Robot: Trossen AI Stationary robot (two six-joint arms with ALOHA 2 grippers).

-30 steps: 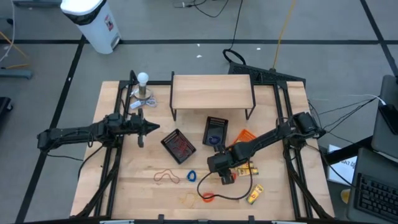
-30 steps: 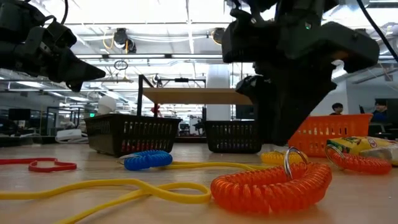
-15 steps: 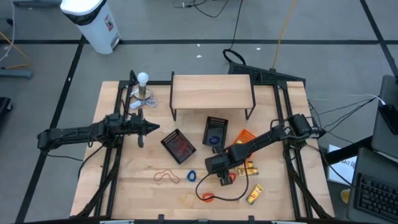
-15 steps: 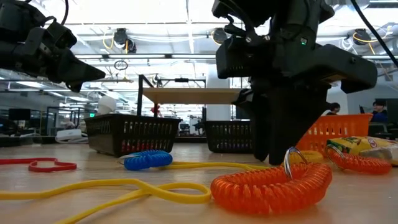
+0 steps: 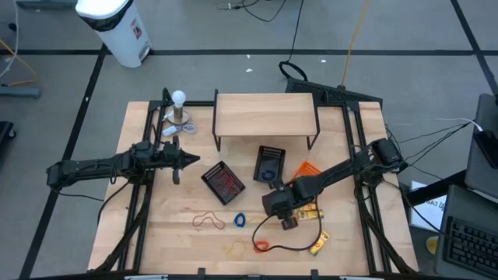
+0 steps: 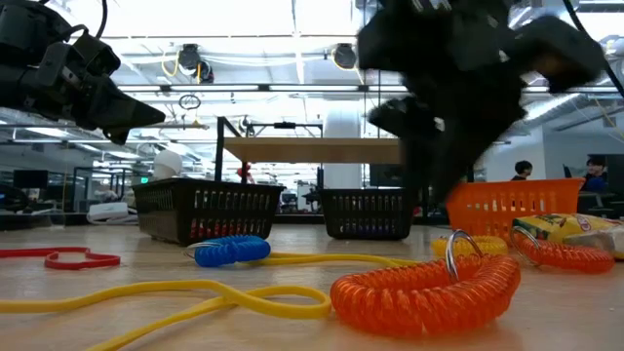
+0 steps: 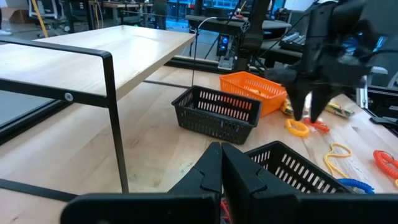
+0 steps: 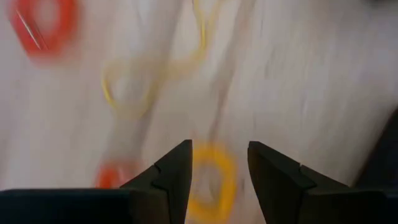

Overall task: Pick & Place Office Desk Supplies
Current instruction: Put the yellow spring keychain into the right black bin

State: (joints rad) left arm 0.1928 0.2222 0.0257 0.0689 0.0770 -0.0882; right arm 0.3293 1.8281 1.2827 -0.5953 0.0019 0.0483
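The right gripper (image 5: 283,215) hovers over the near-right part of the table, just near of the orange tray (image 5: 305,169), with its two fingers (image 8: 173,171) spread apart and nothing between them; in the right wrist view a yellow coil loop (image 8: 210,180) lies on the wood straight below the gap, untouched. In the low view that arm is a dark blur above the yellow loop, while an orange coil loop with a metal ring (image 6: 425,287) sits closest to the camera, a blue coil (image 6: 231,251) lies to its left, and a red band (image 6: 68,260) rests at the far left of the tabletop. A thin yellow band (image 6: 185,292) trails across the foreground. From above, the red band (image 5: 208,221) and blue coil (image 5: 240,220) lie near the table's front middle, the orange coil (image 5: 260,246) nearer the front edge, and a yellow packet (image 5: 318,243) to the right of it. Two black mesh trays (image 5: 223,181) stand mid-table in front of the wooden shelf (image 5: 264,113). The left gripper (image 5: 187,160) waits over the left side of the table, its fingers (image 7: 211,171) pressed together and holding nothing.
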